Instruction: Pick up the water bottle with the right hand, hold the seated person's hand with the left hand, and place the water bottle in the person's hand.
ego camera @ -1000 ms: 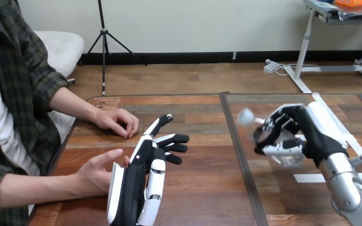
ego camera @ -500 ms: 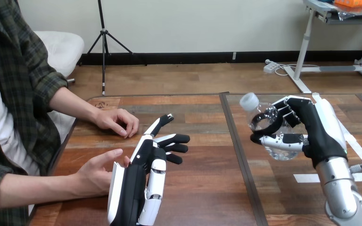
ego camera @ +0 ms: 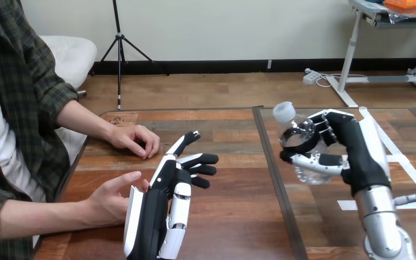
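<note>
Left hand (ego camera: 165, 195), right hand (ego camera: 357, 154): black, white-shelled

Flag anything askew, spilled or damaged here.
Nothing is spilled or damaged. Only the water bottle is askew, held tilted in the right hand, its white cap leaning toward the view's left; the cap is on.

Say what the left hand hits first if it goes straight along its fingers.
Likely the bottle in the right hand; only table between. Height unclear: the left hand may miss it.
</note>
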Motion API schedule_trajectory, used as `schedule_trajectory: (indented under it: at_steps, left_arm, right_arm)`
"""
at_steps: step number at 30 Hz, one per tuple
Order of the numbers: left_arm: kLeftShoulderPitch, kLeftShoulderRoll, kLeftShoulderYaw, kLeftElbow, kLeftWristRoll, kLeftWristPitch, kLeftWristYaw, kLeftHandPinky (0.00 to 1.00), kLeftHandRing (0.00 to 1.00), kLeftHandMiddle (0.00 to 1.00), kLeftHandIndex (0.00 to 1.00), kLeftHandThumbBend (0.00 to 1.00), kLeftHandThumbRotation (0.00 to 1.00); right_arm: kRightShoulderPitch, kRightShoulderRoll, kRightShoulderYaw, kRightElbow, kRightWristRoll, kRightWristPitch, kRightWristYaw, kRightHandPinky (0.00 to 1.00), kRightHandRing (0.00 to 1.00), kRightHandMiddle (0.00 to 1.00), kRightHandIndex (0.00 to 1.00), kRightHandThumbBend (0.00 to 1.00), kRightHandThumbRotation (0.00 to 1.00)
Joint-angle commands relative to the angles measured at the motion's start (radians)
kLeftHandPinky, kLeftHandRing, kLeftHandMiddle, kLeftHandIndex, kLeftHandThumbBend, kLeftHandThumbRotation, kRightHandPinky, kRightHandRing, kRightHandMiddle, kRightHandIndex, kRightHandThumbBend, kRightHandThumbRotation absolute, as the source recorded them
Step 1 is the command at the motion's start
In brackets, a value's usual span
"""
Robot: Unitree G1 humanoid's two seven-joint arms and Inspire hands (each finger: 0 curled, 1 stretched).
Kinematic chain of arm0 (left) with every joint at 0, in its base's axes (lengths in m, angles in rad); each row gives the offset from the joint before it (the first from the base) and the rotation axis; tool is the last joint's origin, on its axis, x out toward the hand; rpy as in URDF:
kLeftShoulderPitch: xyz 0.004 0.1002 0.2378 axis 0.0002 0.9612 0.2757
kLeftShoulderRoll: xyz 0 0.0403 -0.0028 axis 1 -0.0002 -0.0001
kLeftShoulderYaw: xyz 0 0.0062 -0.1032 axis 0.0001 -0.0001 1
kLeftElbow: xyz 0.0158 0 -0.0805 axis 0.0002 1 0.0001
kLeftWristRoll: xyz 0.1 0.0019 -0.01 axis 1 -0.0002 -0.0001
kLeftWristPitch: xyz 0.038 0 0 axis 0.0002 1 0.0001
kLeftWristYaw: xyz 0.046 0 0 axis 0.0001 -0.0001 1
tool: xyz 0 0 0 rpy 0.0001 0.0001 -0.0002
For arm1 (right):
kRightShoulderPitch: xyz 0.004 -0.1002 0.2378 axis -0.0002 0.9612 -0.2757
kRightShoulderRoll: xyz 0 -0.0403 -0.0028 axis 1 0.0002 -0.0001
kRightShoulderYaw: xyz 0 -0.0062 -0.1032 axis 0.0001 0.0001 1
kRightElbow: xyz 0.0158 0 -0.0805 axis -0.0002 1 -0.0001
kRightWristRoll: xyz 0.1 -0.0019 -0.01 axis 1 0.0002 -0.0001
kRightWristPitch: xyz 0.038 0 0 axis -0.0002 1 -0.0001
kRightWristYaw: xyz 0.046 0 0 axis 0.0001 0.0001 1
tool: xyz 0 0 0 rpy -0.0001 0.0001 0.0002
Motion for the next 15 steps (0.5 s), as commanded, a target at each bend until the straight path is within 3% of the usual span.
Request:
schedule_trajectory:
  at_steps: [1, 5, 8, 11, 15]
  left_arm:
    - [-0.055, -0.012, 0.006, -0.009, -0.005, -0.012, 0.001, 0.54, 0.64, 0.69, 0.85, 0.04, 1.0]
    - [-0.056, -0.011, 0.005, -0.009, -0.009, -0.013, -0.002, 0.54, 0.64, 0.69, 0.85, 0.05, 1.0]
    - [-0.056, -0.009, 0.006, -0.011, -0.01, -0.009, -0.003, 0.54, 0.65, 0.69, 0.85, 0.05, 1.0]
    - [-0.057, -0.008, 0.006, -0.011, -0.016, -0.011, -0.007, 0.54, 0.65, 0.69, 0.86, 0.04, 1.0]
    - [-0.06, -0.006, 0.01, -0.007, -0.018, -0.013, -0.008, 0.54, 0.65, 0.69, 0.86, 0.04, 1.0]
  right_arm:
    - [-0.038, 0.035, -0.043, -0.082, 0.053, -0.056, 0.016, 0.43, 0.44, 0.48, 0.5, 0.69, 0.0]
    - [-0.03, 0.052, -0.046, -0.105, 0.055, -0.047, 0.023, 0.43, 0.44, 0.48, 0.49, 0.68, 0.0]
    - [-0.028, 0.07, -0.051, -0.099, 0.078, -0.077, 0.042, 0.43, 0.44, 0.48, 0.49, 0.67, 0.0]
    - [-0.022, 0.085, -0.053, -0.121, 0.07, -0.054, 0.036, 0.43, 0.45, 0.49, 0.49, 0.66, 0.0]
    - [-0.019, 0.104, -0.055, -0.127, 0.076, -0.067, 0.039, 0.43, 0.45, 0.49, 0.5, 0.66, 0.0]
